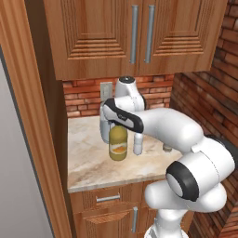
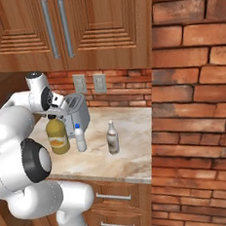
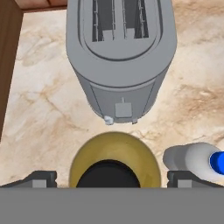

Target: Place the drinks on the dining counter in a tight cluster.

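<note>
With the pincer (image 3: 112,180) spread wide directly above the juice bottle (image 2: 57,135) on the small bench (image 2: 133,147), it should drop straight down so both fingers clear the cap, minding the white bottle (image 2: 80,138) just beside and the toaster (image 3: 121,61) beyond.
</note>
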